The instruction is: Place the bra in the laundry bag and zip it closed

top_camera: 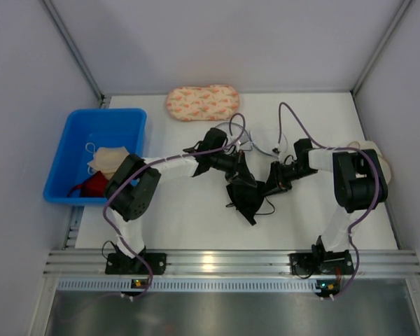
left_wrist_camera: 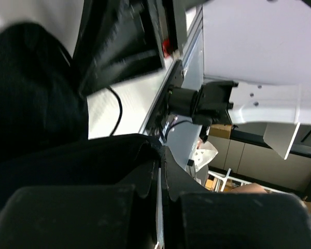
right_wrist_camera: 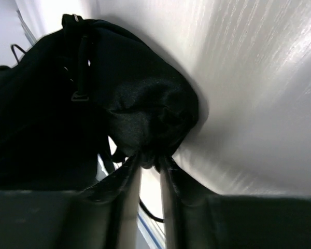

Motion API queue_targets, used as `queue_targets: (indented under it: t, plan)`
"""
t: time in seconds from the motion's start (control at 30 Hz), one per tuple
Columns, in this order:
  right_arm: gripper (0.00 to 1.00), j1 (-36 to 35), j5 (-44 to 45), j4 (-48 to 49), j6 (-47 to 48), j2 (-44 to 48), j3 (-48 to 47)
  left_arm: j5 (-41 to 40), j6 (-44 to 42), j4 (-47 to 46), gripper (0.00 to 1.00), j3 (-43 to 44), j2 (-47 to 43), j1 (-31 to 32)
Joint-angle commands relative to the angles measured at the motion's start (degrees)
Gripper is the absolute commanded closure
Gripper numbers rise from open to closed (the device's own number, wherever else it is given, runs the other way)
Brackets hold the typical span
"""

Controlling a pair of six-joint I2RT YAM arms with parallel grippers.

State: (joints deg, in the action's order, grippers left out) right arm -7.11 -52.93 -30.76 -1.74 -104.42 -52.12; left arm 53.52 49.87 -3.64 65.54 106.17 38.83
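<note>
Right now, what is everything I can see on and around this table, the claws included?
bra: one, black, mid-table, pinched by the left claw
pouch: one, peach patterned, far edge of table
bin: one, blue, at the table's left side
cloth: one, beige, inside the bin
red item: one, inside the bin, partly hidden by the left arm
round item: one, pale, mostly hidden behind the right arm; cannot tell what it is
table: one, white
left claw: one, black, shut on the bra
right claw: one, black, slightly open at the bra

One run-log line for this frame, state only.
left gripper: shut on bra | right gripper: slightly open at bra | bra: between both grippers, not bagged | laundry bag: far right, partly hidden
</note>
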Motion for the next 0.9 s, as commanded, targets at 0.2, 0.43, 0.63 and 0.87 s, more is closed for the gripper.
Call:
queue_targets:
  t: [0.2,0.43,0.63,0.87]
  plan:
    - [0.46,3.24,-1.92,-2.89,4.19,4.75,0.08,-7.27,3.93,-10.34,1.0,4.6,10.28,1.69]
    - [0.32,4.13,-3.15,-1.94,3.59,7.04,1.84,-8.87,2.78,-12.09,1.0,6.0,14.06,0.28]
    - [0.2,4.04,0.44,-0.35,2.35,7.3,-1.58,-8.17,2.43,-12.44,1.0,6.88,17.23,-0.6]
    - [0.14,3.95,8.19,5.53,-2.56,13.8,-1.15,-8.51,2.34,-12.36,1.0,6.45,17.76,-1.04]
